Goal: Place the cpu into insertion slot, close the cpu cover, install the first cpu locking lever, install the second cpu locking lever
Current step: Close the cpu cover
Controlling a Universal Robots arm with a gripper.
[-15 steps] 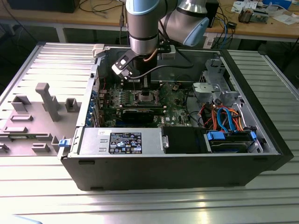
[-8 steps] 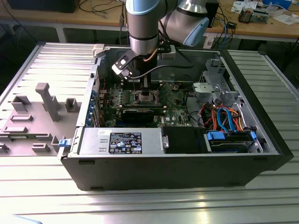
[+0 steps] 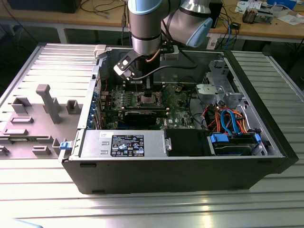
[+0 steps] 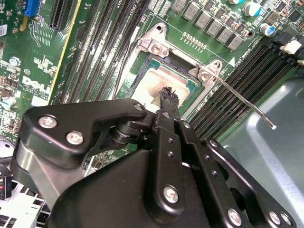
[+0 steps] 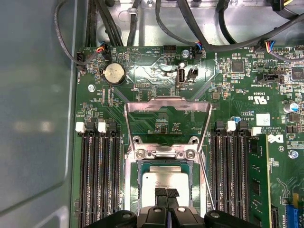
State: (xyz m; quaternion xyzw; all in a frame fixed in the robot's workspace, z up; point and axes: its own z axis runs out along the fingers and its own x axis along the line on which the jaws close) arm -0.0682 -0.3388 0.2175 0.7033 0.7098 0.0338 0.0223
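Observation:
The cpu (image 5: 159, 182) lies flat in the insertion slot (image 5: 134, 190), its dull silver top facing up; in the second wrist view the cpu (image 4: 159, 80) sits inside the slot's metal rim (image 4: 153, 46). The cpu cover (image 5: 166, 101) stands swung open behind the slot, and the board shows through its window. A thin locking lever (image 4: 243, 98) sticks out, unlatched, beside the slot. My gripper (image 5: 166, 194) is shut, fingertips together directly over the cpu's top with nothing between them; I cannot tell if they touch it. In the exterior view the gripper (image 3: 148, 91) hangs over the slot (image 3: 148, 99).
Long black memory slots (image 5: 97, 175) flank the socket on both sides (image 5: 230, 175). A coin battery (image 5: 114, 73) and cables (image 5: 190, 23) lie beyond the cover. The case wall (image 5: 33, 118) is close. A long black card (image 3: 142, 115), power supply (image 3: 126, 144) and cabled drive cage (image 3: 228, 118) surround the board.

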